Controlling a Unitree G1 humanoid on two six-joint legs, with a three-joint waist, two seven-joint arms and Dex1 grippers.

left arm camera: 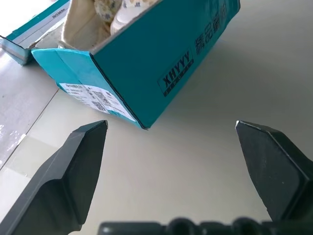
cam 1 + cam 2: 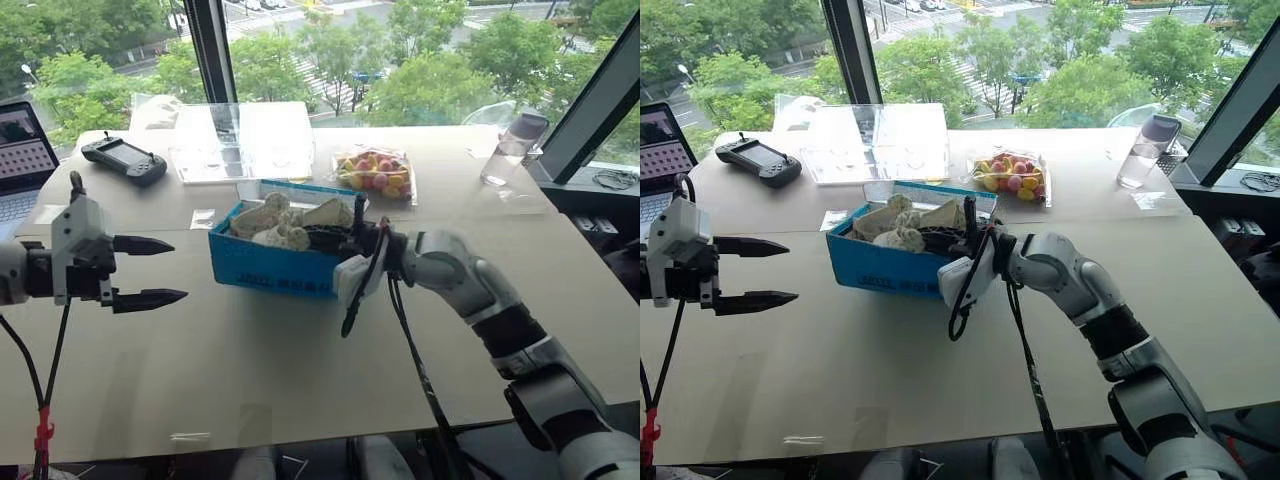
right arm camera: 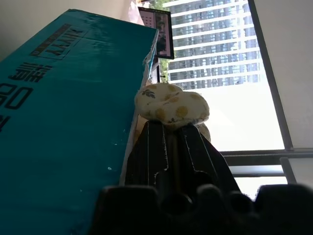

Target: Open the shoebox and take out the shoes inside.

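Trees fill the windows behind a pale worktop (image 2: 300,380). From left: a laptop (image 2: 22,160), a handheld controller (image 2: 124,158), a clear tray (image 2: 240,140), a bag of colourful balls (image 2: 373,172), a bottle (image 2: 512,148). Left pincer (image 2: 148,271) gapes wide, empty, beside the open shoebox (image 2: 270,262) holding cream shoes (image 2: 283,225); right pincer (image 2: 969,232), shut, reaches inside.

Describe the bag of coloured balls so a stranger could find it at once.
On the table, look behind the open blue shoebox, toward the window. The bag of balls lies there beside a clear plastic tray; its bright mixed colours set it apart.
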